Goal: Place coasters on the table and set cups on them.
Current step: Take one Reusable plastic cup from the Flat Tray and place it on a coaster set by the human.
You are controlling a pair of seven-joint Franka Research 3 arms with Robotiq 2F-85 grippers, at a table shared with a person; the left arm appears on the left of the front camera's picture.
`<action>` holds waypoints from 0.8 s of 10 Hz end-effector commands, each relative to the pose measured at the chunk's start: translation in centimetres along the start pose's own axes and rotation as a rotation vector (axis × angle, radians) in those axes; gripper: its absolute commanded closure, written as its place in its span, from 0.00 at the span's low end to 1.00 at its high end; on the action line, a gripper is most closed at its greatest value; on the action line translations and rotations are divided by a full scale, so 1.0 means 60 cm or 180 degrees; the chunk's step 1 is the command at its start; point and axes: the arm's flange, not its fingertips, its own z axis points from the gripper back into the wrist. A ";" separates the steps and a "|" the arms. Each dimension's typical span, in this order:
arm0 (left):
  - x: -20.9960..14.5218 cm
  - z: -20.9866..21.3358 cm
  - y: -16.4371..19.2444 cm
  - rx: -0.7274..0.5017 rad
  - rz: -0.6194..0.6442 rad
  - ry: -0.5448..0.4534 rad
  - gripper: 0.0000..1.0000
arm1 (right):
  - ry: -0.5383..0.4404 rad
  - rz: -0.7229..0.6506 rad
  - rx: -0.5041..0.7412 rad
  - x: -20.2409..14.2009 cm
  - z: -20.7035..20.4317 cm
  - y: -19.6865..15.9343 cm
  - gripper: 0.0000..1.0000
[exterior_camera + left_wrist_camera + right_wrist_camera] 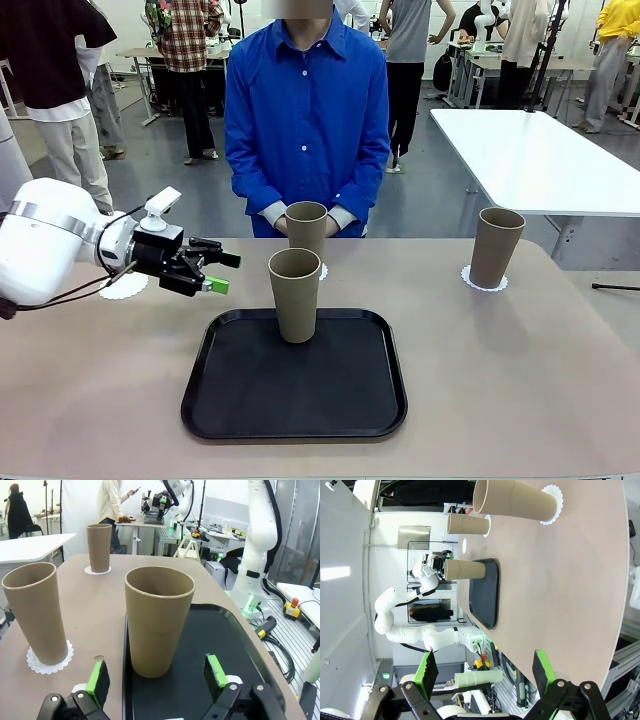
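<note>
Front view: left gripper (222, 273), jaws wide and empty, faces the cup (294, 294) on the tray's (230, 400) far edge. Right gripper (482, 670) likewise gapes empty above the desk (570, 580).

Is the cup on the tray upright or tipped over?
Upright: the cup stands on its base on the black tray, open rim up.

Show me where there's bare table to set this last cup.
Bare: table right of the tray, and the near left corner. An empty coaster lies behind the left end effector. Crowded: the far middle, cup close behind the tray cup.
</note>
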 end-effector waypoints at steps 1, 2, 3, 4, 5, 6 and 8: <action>-0.027 -0.030 0.011 0.0084 -0.0233 -0.0205 0.00 | 0.0000 -0.0022 -0.0009 0.000 0.000 0.001 0.00; -0.039 -0.039 0.009 0.0087 -0.0301 -0.0244 0.00 | 0.0000 -0.0022 -0.0009 0.000 0.000 0.001 0.00; -0.049 -0.048 0.007 0.0058 -0.0335 -0.0297 0.00 | 0.0000 -0.0022 -0.0009 0.000 0.000 0.001 0.00; -0.059 -0.058 0.016 -0.0028 -0.0317 -0.0296 0.00 | 0.0000 -0.0022 -0.0009 0.000 0.000 0.001 0.00; -0.070 -0.066 0.021 -0.0085 -0.0273 -0.0314 0.00 | 0.0000 -0.0022 -0.0009 0.000 0.000 0.001 0.00; -0.083 -0.074 0.019 -0.0110 -0.0222 -0.0320 0.00 | 0.0000 -0.0022 -0.0009 0.000 0.000 0.001 0.00; -0.088 -0.093 0.026 -0.0096 -0.0074 -0.0266 0.00 | 0.0000 -0.0022 -0.0009 0.000 0.000 0.001 0.00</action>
